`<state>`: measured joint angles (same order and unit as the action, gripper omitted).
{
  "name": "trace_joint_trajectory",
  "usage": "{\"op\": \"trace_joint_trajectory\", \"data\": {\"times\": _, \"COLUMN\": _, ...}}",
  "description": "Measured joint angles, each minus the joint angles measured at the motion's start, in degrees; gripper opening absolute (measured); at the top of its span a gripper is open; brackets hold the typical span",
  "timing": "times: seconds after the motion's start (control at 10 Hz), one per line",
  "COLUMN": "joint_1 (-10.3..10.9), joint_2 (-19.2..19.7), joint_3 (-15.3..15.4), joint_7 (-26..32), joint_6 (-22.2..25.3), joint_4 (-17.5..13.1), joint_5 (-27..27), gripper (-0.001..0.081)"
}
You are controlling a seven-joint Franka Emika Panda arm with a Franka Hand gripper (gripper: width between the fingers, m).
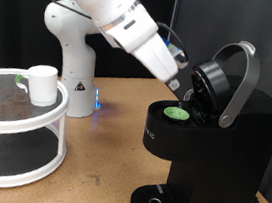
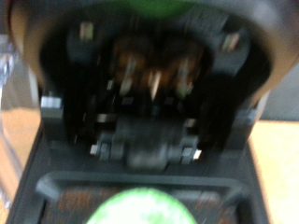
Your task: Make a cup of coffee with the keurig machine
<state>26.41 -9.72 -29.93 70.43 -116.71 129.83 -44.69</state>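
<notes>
The keurig machine (image 1: 211,142) stands at the exterior view's right. Its hinged top (image 1: 211,86) is raised, with the silver handle (image 1: 245,81) up. A small pod with a green lid (image 1: 179,113) sits in the open chamber. My gripper (image 1: 181,90) hangs just above the pod, close to the raised top. The wrist view looks into the underside of the open top (image 2: 149,84), with the green pod lid (image 2: 142,207) in the chamber below; my fingers do not show there. The white cup (image 1: 41,84) stands on the rack at the exterior view's left, far from the gripper.
The cup stands on a round white two-tier rack (image 1: 3,114) with a mesh top. The arm's white base (image 1: 73,58) stands behind it. The machine's round drip tray (image 1: 153,200) holds nothing. Bare wooden table (image 1: 105,148) lies between rack and machine.
</notes>
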Motion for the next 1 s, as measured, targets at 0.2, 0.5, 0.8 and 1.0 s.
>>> {"op": "trace_joint_trajectory", "data": {"times": 0.2, "joint_1": 0.0, "joint_2": -2.5, "joint_3": -0.3, "joint_7": -0.5, "joint_6": 1.5, "joint_4": -1.4, "joint_5": -2.1, "gripper": 0.0805}}
{"op": "trace_joint_trajectory", "data": {"times": 0.5, "joint_1": 0.0, "joint_2": -5.3, "joint_3": -0.3, "joint_7": -2.5, "joint_6": 4.3, "joint_4": -4.0, "joint_5": -3.5, "gripper": 0.0805}}
{"op": "trace_joint_trajectory", "data": {"times": 0.8, "joint_1": -0.2, "joint_2": -6.2, "joint_3": -1.1, "joint_7": -6.6, "joint_6": 12.3, "joint_4": -7.6, "joint_5": -1.9, "gripper": 0.0805}}
{"op": "trace_joint_trajectory", "data": {"times": 1.0, "joint_1": 0.2, "joint_2": -6.1, "joint_3": -0.7, "joint_7": -5.9, "joint_6": 9.1, "joint_4": -7.0, "joint_5": -5.5, "gripper": 0.0805}}
